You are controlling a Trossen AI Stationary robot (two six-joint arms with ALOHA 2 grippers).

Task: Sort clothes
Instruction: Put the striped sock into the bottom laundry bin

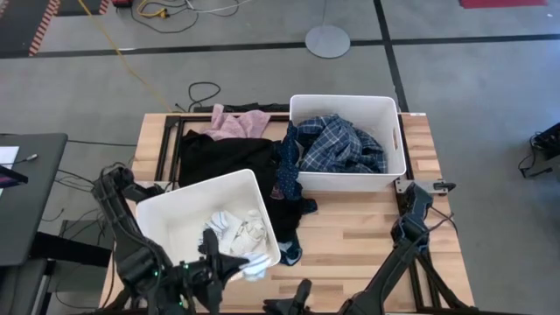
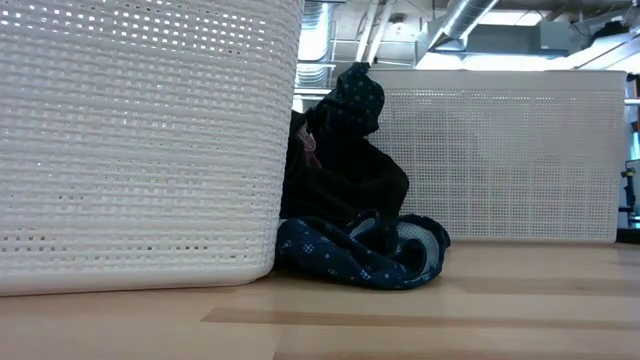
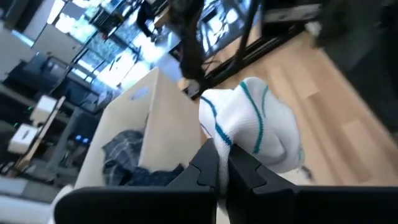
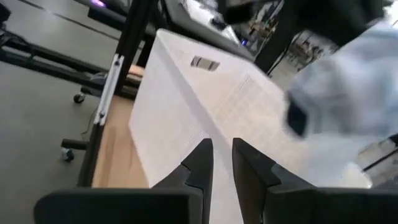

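My left gripper (image 1: 234, 267) is at the near corner of the near-left white bin (image 1: 175, 210), shut on a white sock with teal stripes (image 3: 255, 124). More white socks (image 1: 236, 229) lie in that bin. The blue-white plaid shirt (image 1: 337, 144) lies in the far-right bin (image 1: 394, 131). On the table between the bins lie a black garment (image 1: 223, 156), a pink garment (image 1: 238, 122) and a dark blue patterned piece (image 2: 360, 255). My right gripper (image 4: 222, 155) is by the table's near edge, slightly open with nothing between its fingers. My left gripper pinches the striped sock between its two fingers at a bunched edge (image 3: 219, 146). The rest of the sock bulges out beyond the fingertips (image 3: 205, 163). It is lifted clear of the table, beside the near-left bin's rim.
Bare wood shows at the table's near right (image 1: 367, 245). Both bins take up the far right and near left. The black garment drapes over the table's far left, and the patterned piece trails down between the bins toward the near edge.
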